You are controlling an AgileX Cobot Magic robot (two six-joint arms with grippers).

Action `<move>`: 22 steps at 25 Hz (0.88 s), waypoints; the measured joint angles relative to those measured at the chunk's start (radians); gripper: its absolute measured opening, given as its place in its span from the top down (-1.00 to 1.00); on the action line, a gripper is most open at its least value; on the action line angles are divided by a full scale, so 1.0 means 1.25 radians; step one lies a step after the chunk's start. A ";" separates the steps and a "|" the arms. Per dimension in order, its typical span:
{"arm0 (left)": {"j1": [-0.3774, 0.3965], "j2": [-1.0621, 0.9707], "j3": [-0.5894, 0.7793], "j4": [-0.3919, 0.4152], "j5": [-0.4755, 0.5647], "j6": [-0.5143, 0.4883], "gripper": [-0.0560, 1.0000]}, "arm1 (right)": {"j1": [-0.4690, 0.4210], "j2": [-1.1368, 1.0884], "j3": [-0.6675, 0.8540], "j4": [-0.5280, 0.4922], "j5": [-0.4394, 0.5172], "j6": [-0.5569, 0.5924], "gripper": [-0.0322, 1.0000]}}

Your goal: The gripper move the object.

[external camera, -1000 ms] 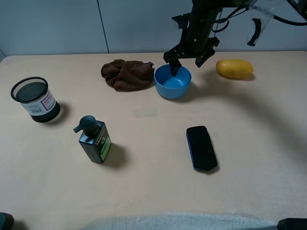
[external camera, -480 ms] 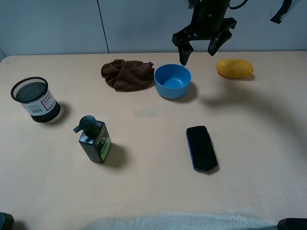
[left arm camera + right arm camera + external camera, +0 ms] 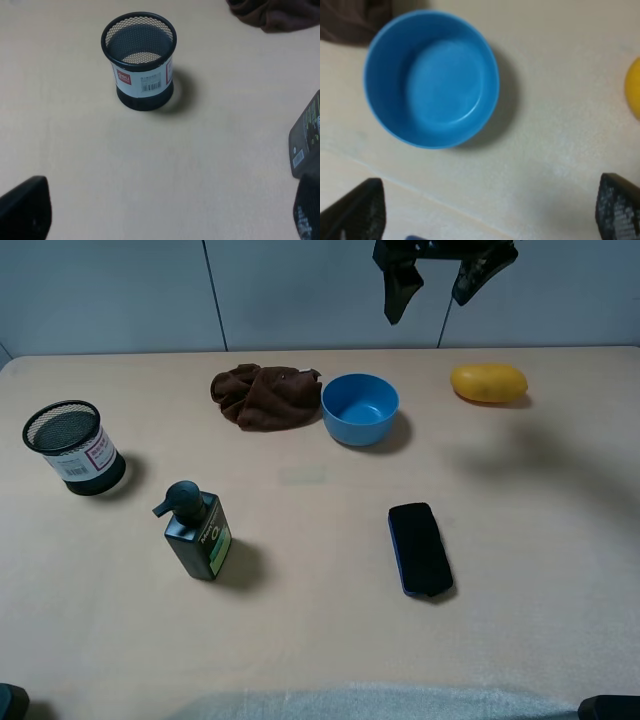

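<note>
Pale wooden tabletop (image 3: 520, 540), grey wall behind. Right gripper (image 3: 438, 280) hangs high above the far edge, fingers spread, gripping nothing — well clear of the blue bowl (image 3: 360, 408). Bowl sits upright and empty on the table, touching the brown cloth (image 3: 264, 394), yellow fruit (image 3: 488, 383) apart. Left gripper (image 3: 165, 215) released, fingers wide, near the mesh pen cup (image 3: 139, 60).

The right gripper (image 3: 437, 280) is held high at twelve o'clock, jaws spread wide with nothing between; the left gripper (image 3: 165, 212) is likewise seen parted, with only its fingertips (image 3: 25, 210) visible
</note>
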 joint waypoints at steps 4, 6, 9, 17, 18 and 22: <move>0.000 0.000 0.000 0.000 0.000 0.000 -0.96 | 0.000 -0.071 0.000 0.002 0.001 0.010 -0.30; 0.000 0.000 0.000 0.000 0.000 0.000 -0.96 | 0.000 -0.104 0.000 0.002 0.001 0.019 -0.30; 0.000 0.000 0.000 -0.001 0.000 0.000 -0.96 | 0.000 -0.154 0.000 0.002 0.002 0.024 -0.30; 0.000 0.000 0.000 -0.001 0.000 0.000 -0.96 | 0.000 -0.314 0.140 0.002 0.001 0.039 -0.30; 0.000 0.000 0.000 -0.001 0.000 0.000 -0.96 | 0.000 -0.339 0.175 0.002 0.001 0.040 -0.30; 0.000 0.000 0.000 -0.001 0.000 0.000 -0.96 | 0.000 -0.440 0.299 0.001 0.001 0.056 -0.30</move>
